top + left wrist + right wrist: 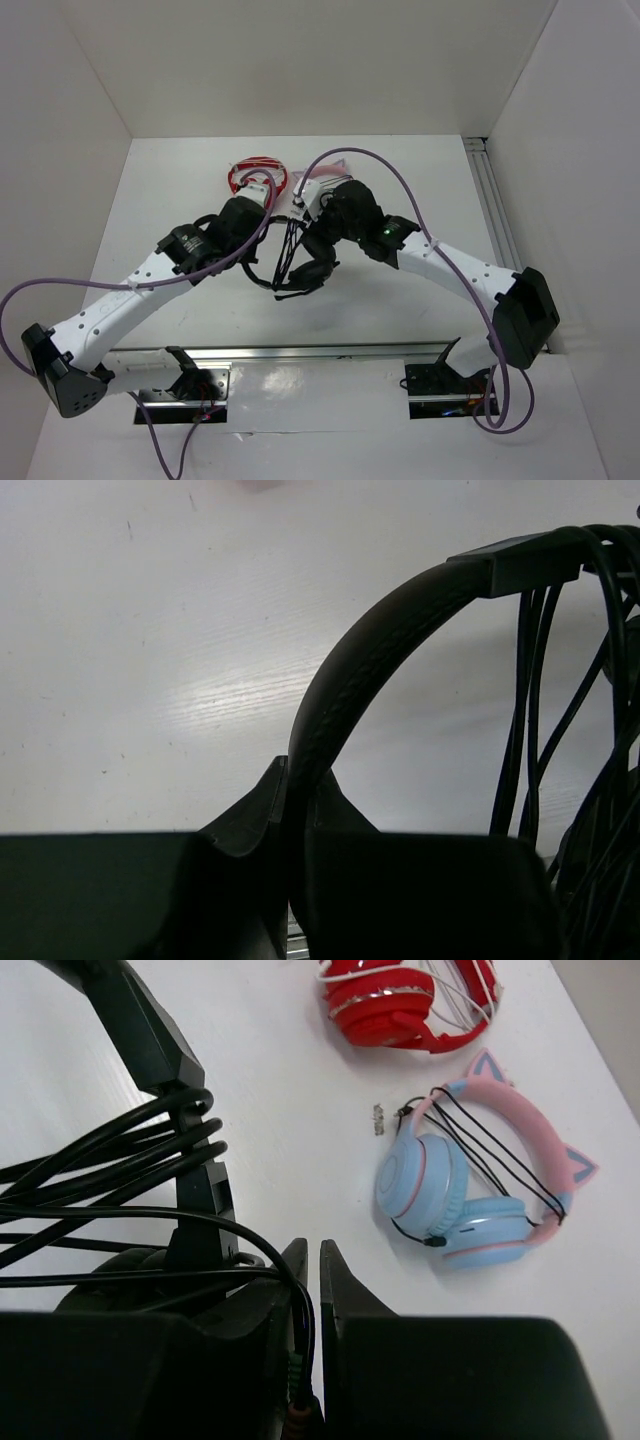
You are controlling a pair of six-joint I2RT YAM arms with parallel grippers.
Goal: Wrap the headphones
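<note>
Three white walls (300,60), white table (180,180); left fingers (262,805) clamp headphones (370,650), right fingers (340,1280) clamp cable (110,1150)

Red headphones (400,1010) lie near blue-pink cat-ear headphones (470,1180) (both on white table (280,1090)).

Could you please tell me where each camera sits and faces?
Top: above and behind the bases, looking down at the table; both arms show.
Left wrist: looks along the left gripper, shut on the black headphones.
Right wrist: looks past the right gripper, pinching the cable, towards red headphones and cat-ear headphones.
Shared: the black headphones, in all.
</note>
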